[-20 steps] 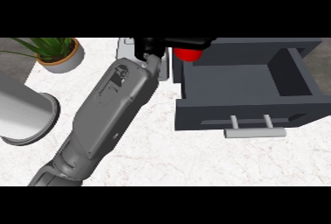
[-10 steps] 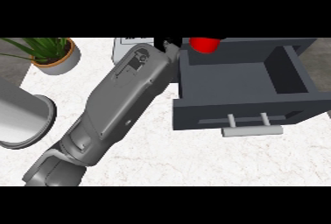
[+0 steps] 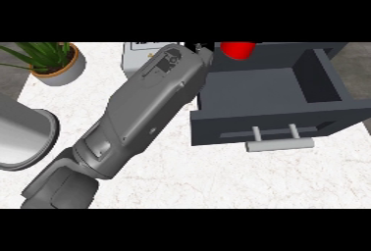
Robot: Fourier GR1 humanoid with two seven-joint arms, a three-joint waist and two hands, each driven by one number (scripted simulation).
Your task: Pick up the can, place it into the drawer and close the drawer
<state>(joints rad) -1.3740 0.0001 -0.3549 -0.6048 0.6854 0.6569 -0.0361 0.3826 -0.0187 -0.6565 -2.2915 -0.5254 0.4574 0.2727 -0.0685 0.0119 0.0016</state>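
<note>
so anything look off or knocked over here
Nothing stands out. The drawer is open and sits square, the potted plant stands upright, and no spill shows on the counter. The red can is at the drawer's far edge, partly cut off by the view's top.

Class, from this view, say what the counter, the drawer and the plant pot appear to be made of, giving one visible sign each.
Counter: probably marble or stone, white with faint veins. Drawer: looks like painted wood or metal, flat matte dark grey. Plant pot: perhaps ceramic, smooth pale wall with an orange rim.
</note>
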